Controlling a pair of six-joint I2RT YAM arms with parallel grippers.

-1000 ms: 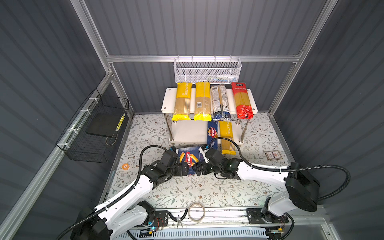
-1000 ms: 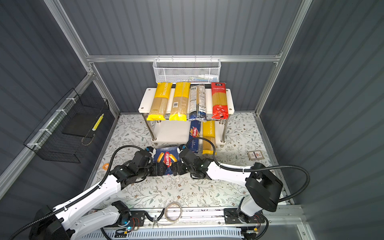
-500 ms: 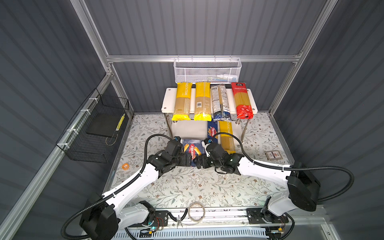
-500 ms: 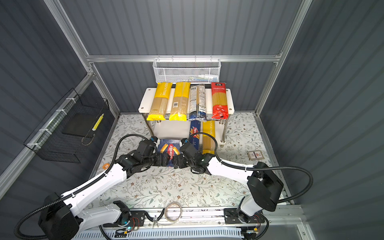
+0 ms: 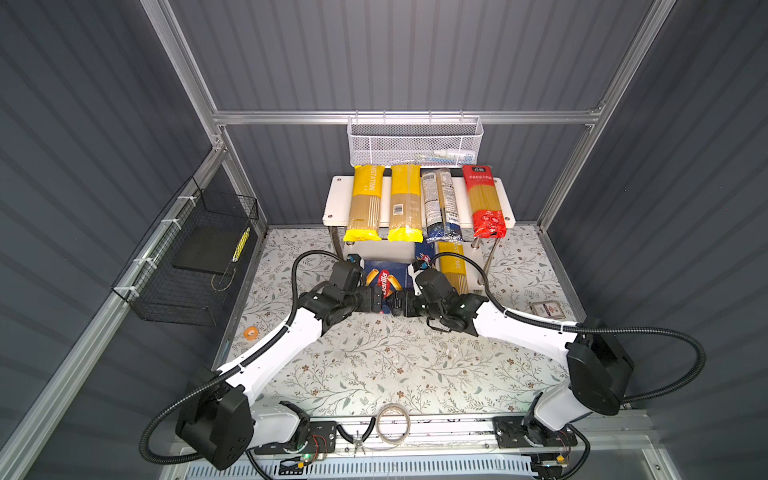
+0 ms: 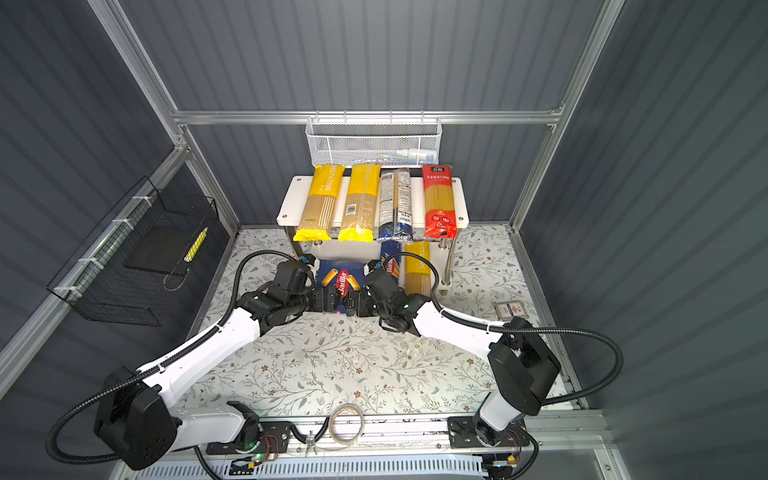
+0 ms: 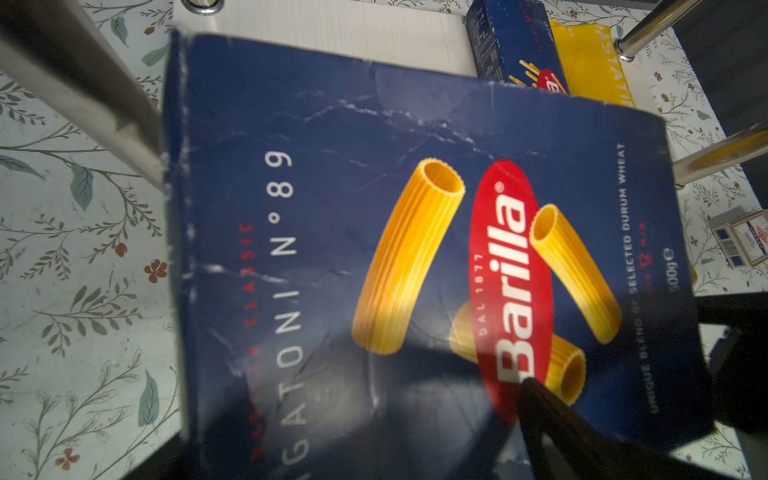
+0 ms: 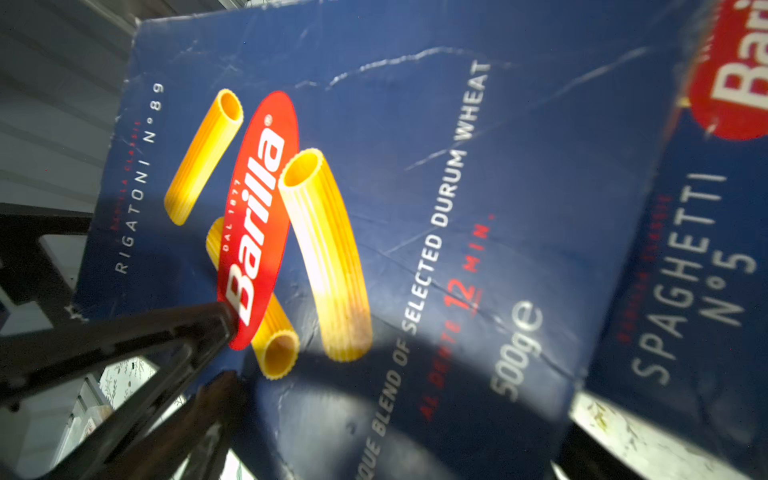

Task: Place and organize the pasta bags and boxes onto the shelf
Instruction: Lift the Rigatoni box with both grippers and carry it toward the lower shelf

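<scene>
overhead, grey ribbed walls [image 5: 395,54], floral tabletop [image 5: 374,365]

Counted two Barilla boxes: rigatoni [image 5: 384,282], spaghetti [image 5: 422,252]. Five bags: three yellow [image 5: 365,201] [image 5: 404,201] [image 5: 454,266], one red [image 5: 484,199], one clear [image 5: 439,203].

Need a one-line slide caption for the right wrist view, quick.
Creased Barilla rigatoni box fills the frame, a black gripper finger over its logo, Barilla spaghetti box alongside.

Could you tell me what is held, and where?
Barilla rigatoni box, near edge, in the left end effector; the right end effector's hold is unclear.
</scene>
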